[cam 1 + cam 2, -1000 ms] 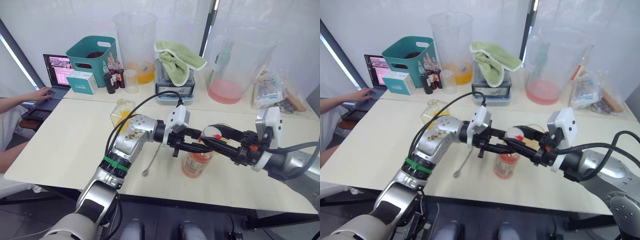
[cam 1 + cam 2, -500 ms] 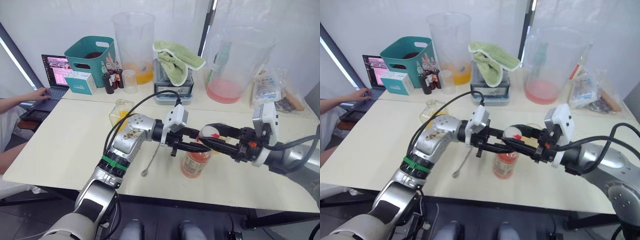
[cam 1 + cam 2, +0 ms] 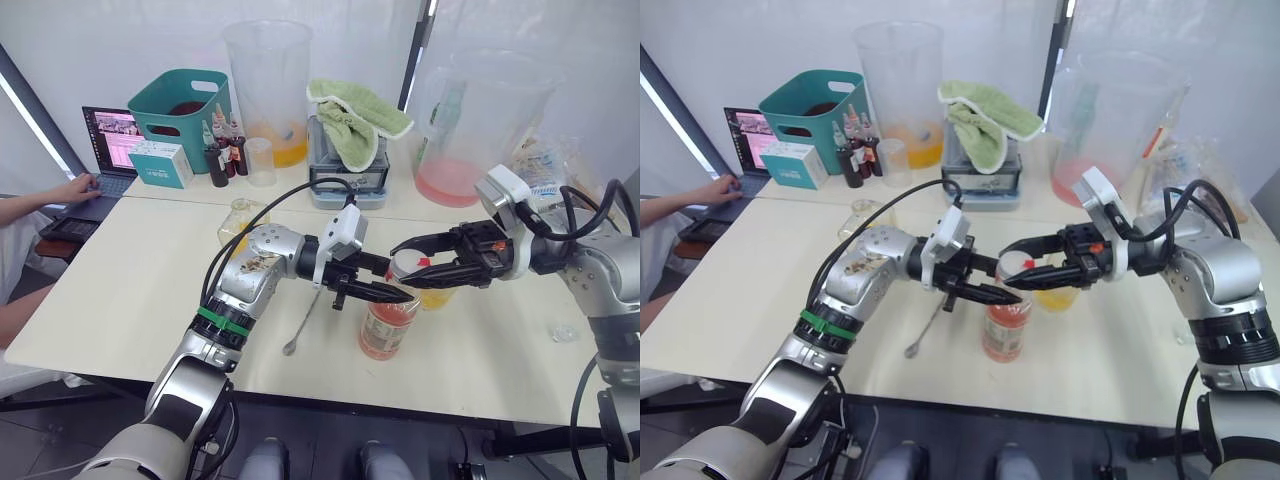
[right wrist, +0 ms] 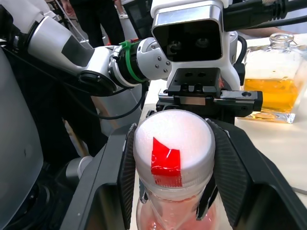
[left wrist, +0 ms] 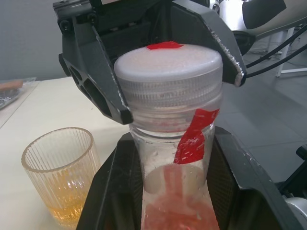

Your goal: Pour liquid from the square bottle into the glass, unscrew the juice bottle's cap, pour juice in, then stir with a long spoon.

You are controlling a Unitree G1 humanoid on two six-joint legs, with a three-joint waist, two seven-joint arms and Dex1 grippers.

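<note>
The juice bottle (image 3: 388, 322) stands upright near the front middle of the desk (image 3: 130, 290), with both grippers meeting at its top, so its neck is largely covered by black fingers in the head views. The left gripper (image 3: 385, 291) has its jaws pinching the bottle just under the cap (image 3: 403, 266); in the left wrist view the two fingers flank the clear neck and press against it, and the bottle's lower body is cut off by the frame edge. The right gripper (image 3: 409, 260) comes in from the other side with its jaws around the cap; the right wrist view shows a finger (image 4: 229, 167) on each side of the white cap with its red mark, seemingly touching it, though whether they grip firmly is hard to tell. The glass (image 5: 62, 173), holding a little amber liquid, stands just beside the bottle and is mostly hidden behind the right gripper in the head views. The long spoon (image 3: 303, 321) lies flat on the desk under the left arm, its upper end hidden by that arm. The square bottle (image 3: 240, 218) stands behind the left forearm, partly covered by it and a black cable. At the left edge a person's hand (image 3: 75, 187) rests on a laptop (image 3: 110, 150).
</note>
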